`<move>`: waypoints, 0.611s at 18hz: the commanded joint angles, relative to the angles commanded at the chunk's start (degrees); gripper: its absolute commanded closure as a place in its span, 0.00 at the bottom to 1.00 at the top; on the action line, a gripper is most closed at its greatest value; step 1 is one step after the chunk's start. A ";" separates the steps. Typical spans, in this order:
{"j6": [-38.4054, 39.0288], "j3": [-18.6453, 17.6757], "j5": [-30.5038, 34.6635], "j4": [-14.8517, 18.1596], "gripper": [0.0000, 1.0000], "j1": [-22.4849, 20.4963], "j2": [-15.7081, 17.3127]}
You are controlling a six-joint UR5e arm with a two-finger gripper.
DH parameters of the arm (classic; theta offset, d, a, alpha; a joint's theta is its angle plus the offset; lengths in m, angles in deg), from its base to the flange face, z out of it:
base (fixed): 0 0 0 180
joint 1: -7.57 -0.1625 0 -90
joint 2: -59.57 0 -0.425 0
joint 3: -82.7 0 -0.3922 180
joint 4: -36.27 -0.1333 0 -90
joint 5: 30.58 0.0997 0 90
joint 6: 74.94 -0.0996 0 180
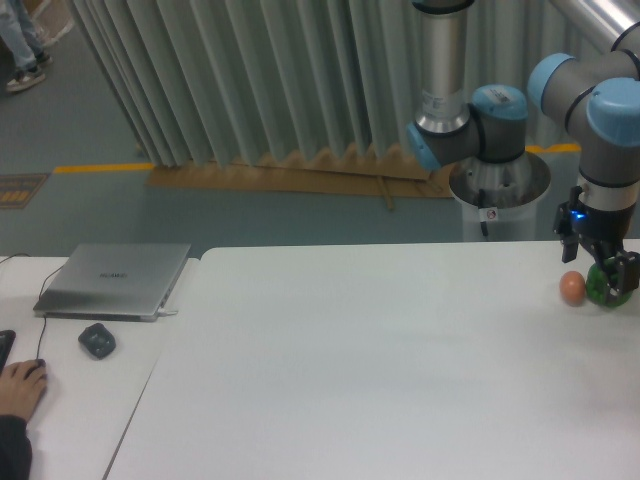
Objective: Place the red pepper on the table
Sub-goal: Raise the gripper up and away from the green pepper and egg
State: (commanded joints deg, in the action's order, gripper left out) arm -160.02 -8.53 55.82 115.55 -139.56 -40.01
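Observation:
The red pepper is not in view. The large white table (380,370) fills the foreground. My gripper (606,272) hangs from the arm at the far right edge, high over the table. Its dark fingers (628,272) show in front of a green pepper (606,286) that sits at table height. The fingers do not press on it. A small orange-brown egg (572,288) lies on the table just left of the green pepper.
A smaller white desk (90,400) adjoins on the left, with a closed grey laptop (115,279), a dark mouse (97,341) and a person's hand (20,385). The robot base (498,190) stands behind the table, before a grey curtain.

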 joint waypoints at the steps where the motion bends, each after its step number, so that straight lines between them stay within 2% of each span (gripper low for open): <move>1: 0.09 0.09 0.08 0.00 0.00 0.00 0.09; 7: 0.53 0.44 0.52 -0.35 0.00 -0.26 -0.17; 11: 0.18 -0.70 2.45 -3.51 0.00 -0.44 0.00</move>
State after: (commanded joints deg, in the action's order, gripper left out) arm -159.84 -9.24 58.27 112.04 -140.00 -40.01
